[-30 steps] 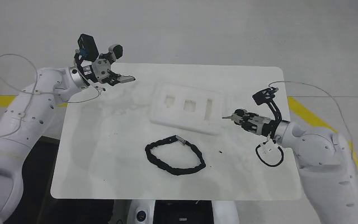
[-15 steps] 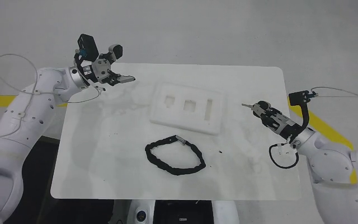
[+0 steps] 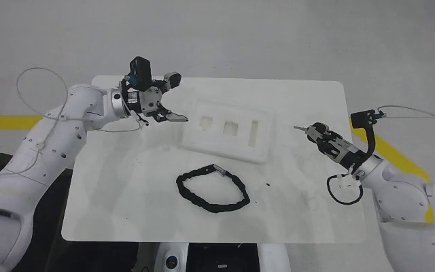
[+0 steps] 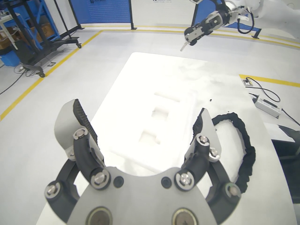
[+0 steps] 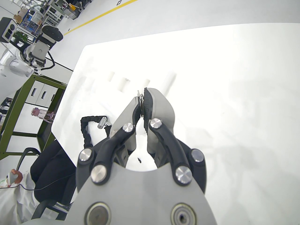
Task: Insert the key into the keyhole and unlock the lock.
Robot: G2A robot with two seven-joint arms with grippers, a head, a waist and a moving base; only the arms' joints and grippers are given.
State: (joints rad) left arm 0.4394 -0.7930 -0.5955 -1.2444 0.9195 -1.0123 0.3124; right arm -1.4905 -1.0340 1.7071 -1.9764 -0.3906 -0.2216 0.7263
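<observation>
**Setting.** White table [image 3: 136, 197] on a pale, yellow-lined workshop floor [image 3: 272, 41].

**Right tool** [image 5: 141, 98]. Clenched on the key [image 3: 299, 127], whose blade projects past the tips. It is held above the table.

**Left tool** [image 4: 140, 106]. Released, jaws wide, nothing between them. The white foam tray [image 3: 211, 144] lies straight ahead of it.

**Lock** [image 3: 212, 190]. A black sleeved chain loop, flat on the table. It lies off to one side of the left tool and well apart from the right tool. Its metal cylinder end [image 3: 219, 168] sits on the side of the loop nearest the tray. The keyhole is too small to make out.

**Step in hand.** Key taken up, insertion not yet begun.

**Next move, as judged.**
- The left tool probably needs to grip and steady the cylinder end.
- The right tool must then carry the key across and line the blade up with the cylinder's axis.
- Only then can it push in and turn.
</observation>
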